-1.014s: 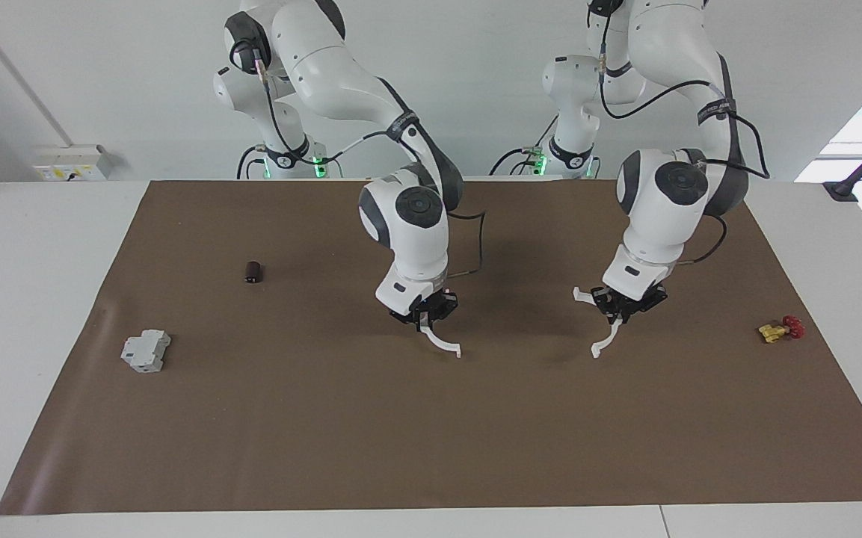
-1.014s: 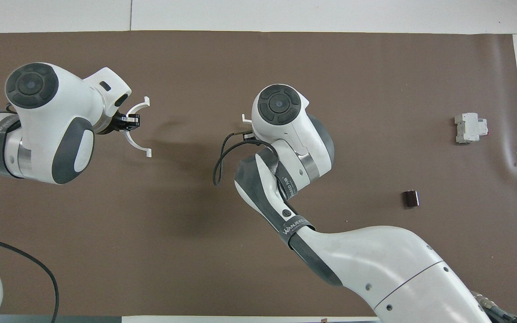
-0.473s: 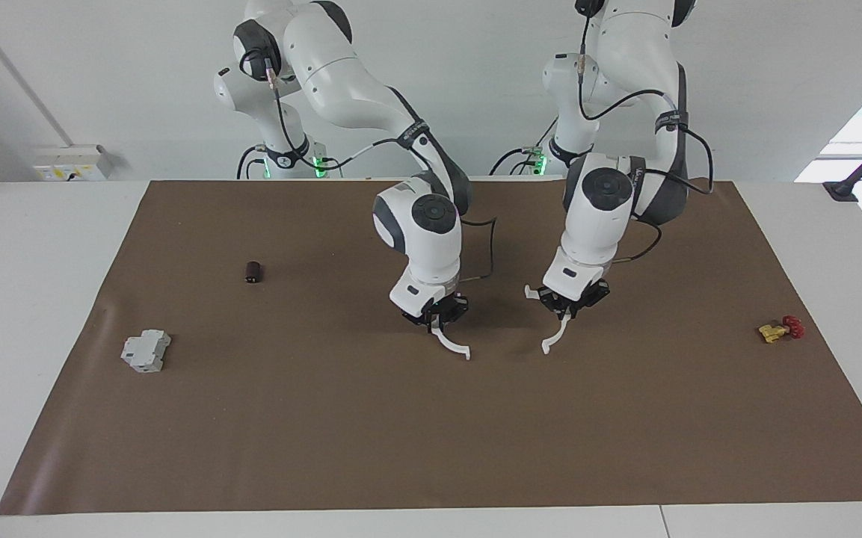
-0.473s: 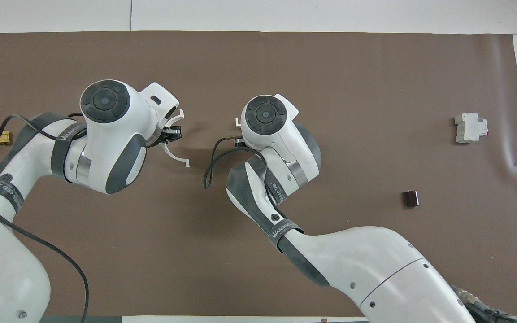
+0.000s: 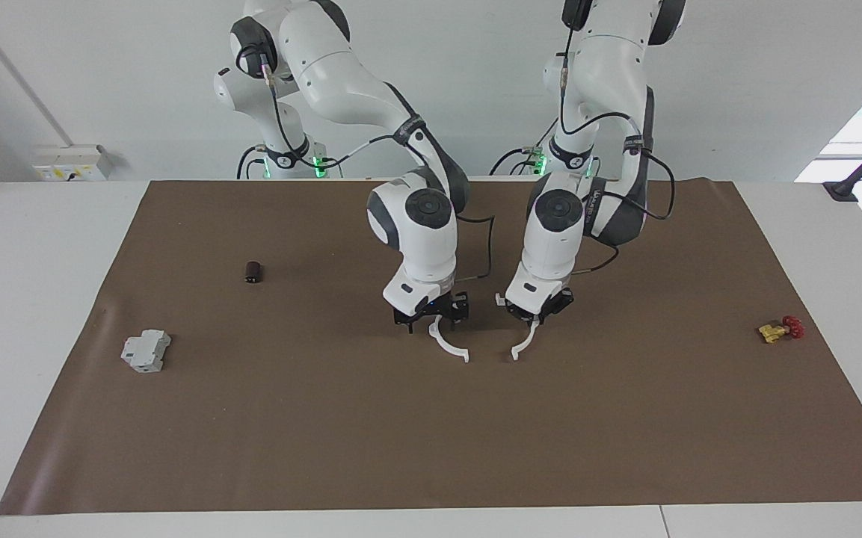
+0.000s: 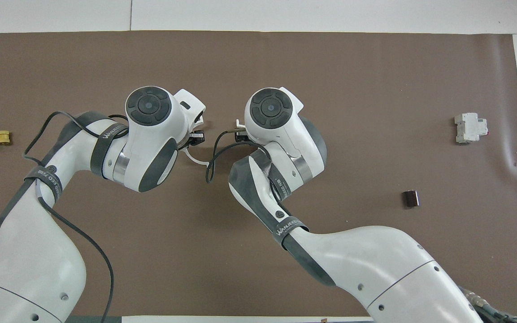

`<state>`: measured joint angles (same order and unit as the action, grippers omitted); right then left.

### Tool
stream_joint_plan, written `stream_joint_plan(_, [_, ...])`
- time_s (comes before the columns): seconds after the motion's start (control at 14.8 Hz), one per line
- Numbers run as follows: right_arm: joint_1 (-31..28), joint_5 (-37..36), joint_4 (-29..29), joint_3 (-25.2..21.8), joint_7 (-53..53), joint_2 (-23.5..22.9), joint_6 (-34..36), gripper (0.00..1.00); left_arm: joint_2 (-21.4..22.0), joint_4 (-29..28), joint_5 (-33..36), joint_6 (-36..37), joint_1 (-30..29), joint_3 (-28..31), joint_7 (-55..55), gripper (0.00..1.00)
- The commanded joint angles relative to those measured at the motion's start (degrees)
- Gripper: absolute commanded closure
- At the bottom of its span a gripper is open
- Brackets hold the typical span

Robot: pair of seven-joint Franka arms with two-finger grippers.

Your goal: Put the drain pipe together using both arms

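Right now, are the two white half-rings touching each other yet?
Apart. The facing view shows brown mat between the free ends of the right gripper's half-ring and the left gripper's half-ring, both over the mat's middle.

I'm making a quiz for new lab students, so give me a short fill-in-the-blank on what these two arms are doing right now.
1. The left gripper holds a white half-ring ____ of the drain pipe.
2. The left gripper and the right gripper both hang over the ____ mat.
3. The two arcs, one and the other, are not yet ____.
4. The grey box lies toward the ____ arm's end of the table.

Missing words: arc; brown; joined; right
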<state>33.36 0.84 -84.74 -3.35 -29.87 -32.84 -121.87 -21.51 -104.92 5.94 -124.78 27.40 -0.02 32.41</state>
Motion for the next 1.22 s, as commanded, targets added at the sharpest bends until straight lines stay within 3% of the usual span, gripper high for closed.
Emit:
stream_joint_plan(0.0, [-5.8,-0.5,-0.9,0.6,3.4,8.2,8.1,0.00,-1.3,1.4,1.4,-1.1,2.3,0.8,2.5,1.00])
stream_joint_plan(0.2, [-14.0,0.3,-1.4,0.7,11.8,15.0,18.3,0.00,-1.5,1.4,1.3,-1.8,3.4,0.7,2.8,1.00])
stream_joint_plan(0.61, [-23.9,0.2,-1.4,0.6,20.3,26.0,34.5,0.00,-2.3,1.4,0.9,-2.4,4.8,0.5,3.1,1.00])
stream_joint_plan(0.81, [-29.6,0.3,-1.4,0.6,26.6,30.5,38.0,0.00,-2.6,1.3,0.6,-3.7,5.8,0.4,3.0,1.00])
stream_joint_plan(1.01, [-29.4,-0.7,-6.4,0.4,28.4,35.0,39.7,0.00,-2.7,1.4,0.6,-4.2,5.9,0.3,2.7,1.00])
stream_joint_plan(1.15, [-29.4,-0.7,-7.5,0.4,28.3,35.6,39.2,0.00,-3.3,1.6,0.3,-4.2,5.8,0.3,2.7,1.00])
